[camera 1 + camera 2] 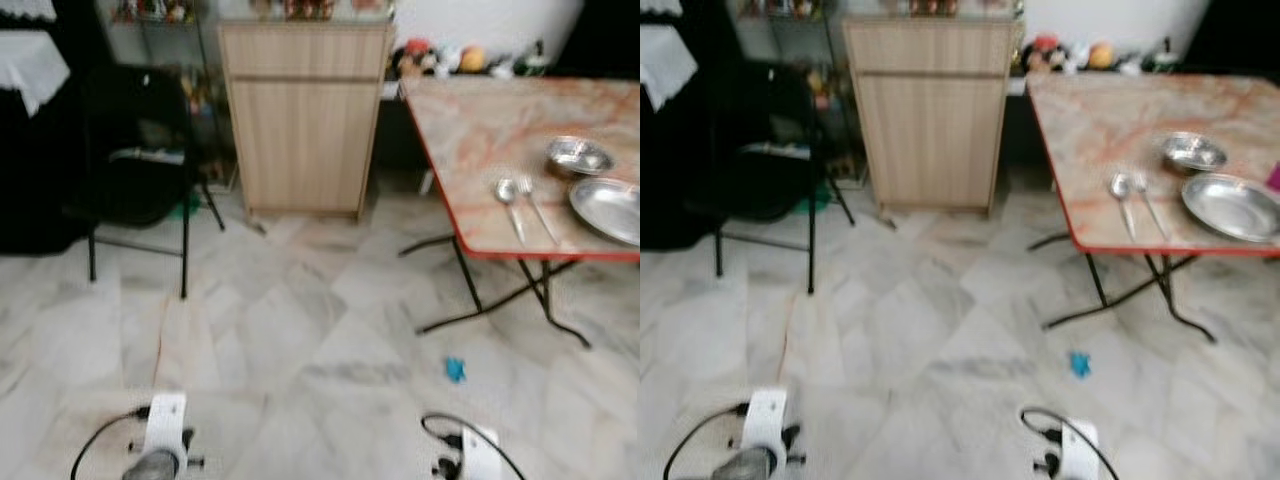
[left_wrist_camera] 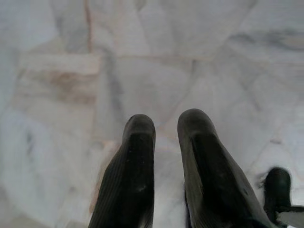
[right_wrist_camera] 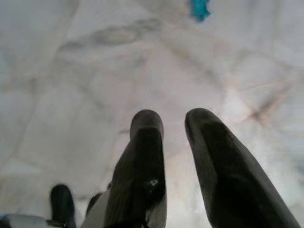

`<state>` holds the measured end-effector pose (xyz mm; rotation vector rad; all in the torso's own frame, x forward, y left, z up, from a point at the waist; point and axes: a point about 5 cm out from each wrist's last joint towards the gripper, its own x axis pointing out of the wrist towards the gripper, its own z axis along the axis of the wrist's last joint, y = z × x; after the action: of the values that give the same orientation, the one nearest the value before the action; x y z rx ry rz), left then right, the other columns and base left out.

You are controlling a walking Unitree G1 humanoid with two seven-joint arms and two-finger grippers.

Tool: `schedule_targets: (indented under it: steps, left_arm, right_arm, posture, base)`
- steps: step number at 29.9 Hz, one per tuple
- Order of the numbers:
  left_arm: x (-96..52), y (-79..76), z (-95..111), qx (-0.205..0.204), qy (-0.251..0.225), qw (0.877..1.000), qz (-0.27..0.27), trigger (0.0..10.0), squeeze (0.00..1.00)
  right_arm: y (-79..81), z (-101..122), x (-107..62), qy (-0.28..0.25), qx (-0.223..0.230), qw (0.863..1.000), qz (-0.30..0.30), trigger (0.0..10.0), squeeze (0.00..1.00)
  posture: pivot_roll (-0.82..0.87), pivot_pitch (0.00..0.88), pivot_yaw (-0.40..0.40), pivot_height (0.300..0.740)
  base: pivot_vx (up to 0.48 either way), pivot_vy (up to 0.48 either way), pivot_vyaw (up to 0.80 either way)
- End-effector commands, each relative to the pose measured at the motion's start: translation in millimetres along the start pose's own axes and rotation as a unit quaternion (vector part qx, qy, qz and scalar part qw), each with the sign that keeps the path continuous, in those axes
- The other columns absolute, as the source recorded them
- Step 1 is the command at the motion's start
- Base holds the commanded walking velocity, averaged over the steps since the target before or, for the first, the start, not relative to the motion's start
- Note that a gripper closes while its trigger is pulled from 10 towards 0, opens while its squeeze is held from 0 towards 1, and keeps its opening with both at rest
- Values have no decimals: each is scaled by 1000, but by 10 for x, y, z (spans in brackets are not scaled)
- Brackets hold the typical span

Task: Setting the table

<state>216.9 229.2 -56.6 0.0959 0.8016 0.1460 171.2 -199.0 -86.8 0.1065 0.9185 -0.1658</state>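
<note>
Steel bowl (image 1: 578, 155), plate (image 1: 610, 208) hold nothing; left pincer (image 2: 165, 124), right pincer (image 3: 175, 119) parted, gripping nothing.

Pale marble floor tiles (image 1: 300, 340) with grey veining fill the lower frame, with a small blue scrap (image 1: 455, 369) lying right of centre. At upper centre stands a light wooden cabinet (image 1: 303, 120) against a white wall (image 1: 480, 22); a black folding chair (image 1: 140, 160) sits at upper left. What look like soft toys (image 1: 440, 58), blurred, line a low shelf at upper right
</note>
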Motion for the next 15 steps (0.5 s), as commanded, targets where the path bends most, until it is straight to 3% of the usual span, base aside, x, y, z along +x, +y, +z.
schedule_targets:
  steps: [1,3,15]
  left_arm:
    - [-22,61,-91,9,15,1000,8,10000,0]
    - [-22,58,-91,13,15,1000,8,10000,0]
    - [-22,32,-99,9,16,1000,8,10000,0]
  right_arm:
    - [57,37,11,-7,6,1000,8,10000,0]
    - [56,39,11,-7,5,1000,8,10000,0]
    - [42,46,10,-10,7,1000,6,10000,0]
  posture:
    - [160,0,-18,740]
    - [159,0,-18,740]
    - [159,0,-26,740]
  base:
    - [0,0,0]
    - [0,0,0]
    - [0,-291,0]
